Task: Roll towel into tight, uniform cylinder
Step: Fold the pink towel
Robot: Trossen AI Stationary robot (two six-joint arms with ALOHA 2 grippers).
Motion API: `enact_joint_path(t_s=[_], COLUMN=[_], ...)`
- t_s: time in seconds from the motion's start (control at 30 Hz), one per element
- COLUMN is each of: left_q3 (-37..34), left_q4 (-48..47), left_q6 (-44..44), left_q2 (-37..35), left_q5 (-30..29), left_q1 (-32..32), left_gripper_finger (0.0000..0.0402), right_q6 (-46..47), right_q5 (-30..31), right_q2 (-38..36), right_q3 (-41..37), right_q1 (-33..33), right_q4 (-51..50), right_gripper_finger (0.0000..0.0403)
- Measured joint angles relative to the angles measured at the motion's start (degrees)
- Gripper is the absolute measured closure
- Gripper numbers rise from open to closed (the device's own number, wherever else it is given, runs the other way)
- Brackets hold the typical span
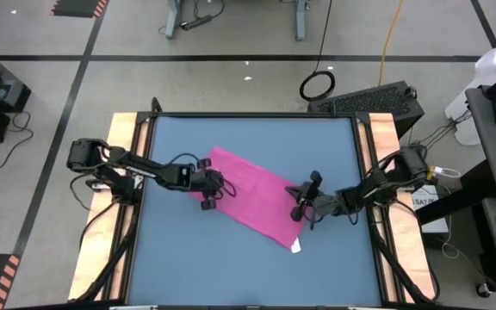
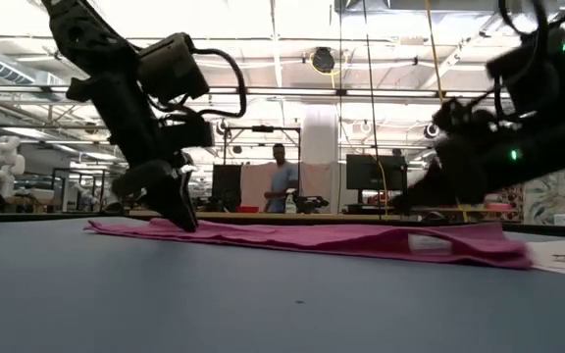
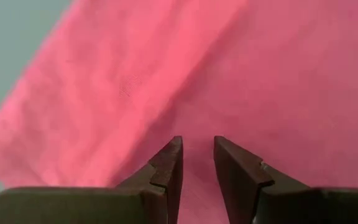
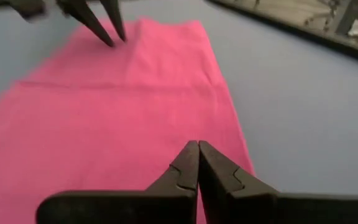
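From above, the towel (image 1: pixel 252 195) lies flat and slantwise on the blue table (image 1: pixel 188 267), the left gripper (image 1: pixel 217 186) at its left end and the right gripper (image 1: pixel 300 203) over its right part. At table height, a person (image 2: pixel 281 176) stands far behind. The left wrist view shows its jaws slightly apart above pink cloth with nothing between them; the right wrist view shows its jaws pressed together, empty.

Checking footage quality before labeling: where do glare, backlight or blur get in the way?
Low view: bright ceiling lights backlight both arms into silhouettes; the towel stays readable. Left wrist view: towel soft and blurred, fingers sharper. High view: evenly lit, no glare.
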Motion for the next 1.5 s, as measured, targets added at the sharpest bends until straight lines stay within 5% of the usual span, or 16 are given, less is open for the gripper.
enact_joint_path(t_s=[0.23, 0.43, 0.57, 0.73, 1.0, 1.3, 1.5], left_q3=[1.5, 1.6, -0.1, -4.0, -7.6, -7.8, -5.1], left_q4=[0.8, -7.9, -11.9, -11.6, -10.5, -4.7, -8.7], left_q6=[-2.9, -20.8, -32.6, -37.4, -31.5, -14.0, -18.0], left_q2=[-7.6, -12.4, -12.1, -9.6, -6.4, -6.1, -6.5], left_q5=[0.1, 0.4, 0.5, -2.2, -7.0, -13.6, -11.9], left_q1=[0.6, -2.3, -5.9, -8.3, -5.0, 3.5, 10.7], left_gripper_finger=[0.0304, 0.0304, 0.0304, 0.0304, 0.0304, 0.0304, 0.0304], right_q6=[-5.2, -5.9, -1.6, 5.2, 15.5, 19.7, 16.9], right_q5=[-0.5, -1.1, -5.3, -12.8, -15.4, -15.2, -15.1], right_q2=[-10.2, -13.1, -13.1, -13.1, -11.0, -10.8, -10.8], right_q3=[0.0, 0.0, 0.1, 0.1, 0.1, 0.4, 3.5], right_q1=[0.1, 0.1, -0.3, -0.2, 3.4, 6.9, 7.3], right_q4=[-1.1, -5.8, -9.0, -14.5, -22.9, -21.0, -21.2], right_gripper_finger=[0.0403, 0.0403, 0.0403, 0.0403, 0.0403, 0.0403, 0.0403])
